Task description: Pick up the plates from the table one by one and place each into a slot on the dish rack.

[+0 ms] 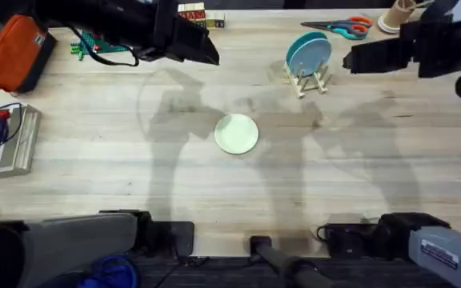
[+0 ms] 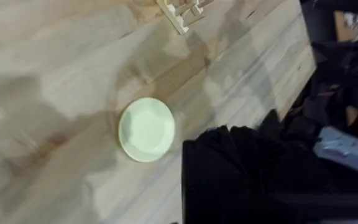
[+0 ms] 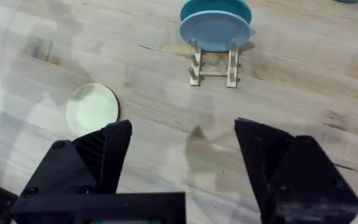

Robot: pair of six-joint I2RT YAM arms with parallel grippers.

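- Plates are the matter here: one pale cream-yellow plate (image 1: 236, 133) lies flat on the bare wood of the table (image 1: 118, 160), near its middle, with nothing touching it.
- At the far left of the table sits an orange pouch (image 1: 16, 53), and below it a grey box (image 1: 10, 144) with red and blue cables.
- Left tool (image 1: 202, 50) hangs over the far side of the table, up and left of the yellow plate and well apart from it; its fingers are shut.
- Right of the yellow plate stands the small wooden dish rack (image 1: 310, 80), carrying blue plates (image 1: 308, 54) upright between its pegs.
- Beyond the rack lie scissors (image 1: 338, 28) with orange and teal handles.
- Right tool (image 3: 182, 149) hovers just right of the rack in the overhead view, apart from it; its two black fingers (image 3: 110, 149) are spread wide and have hold of nothing.
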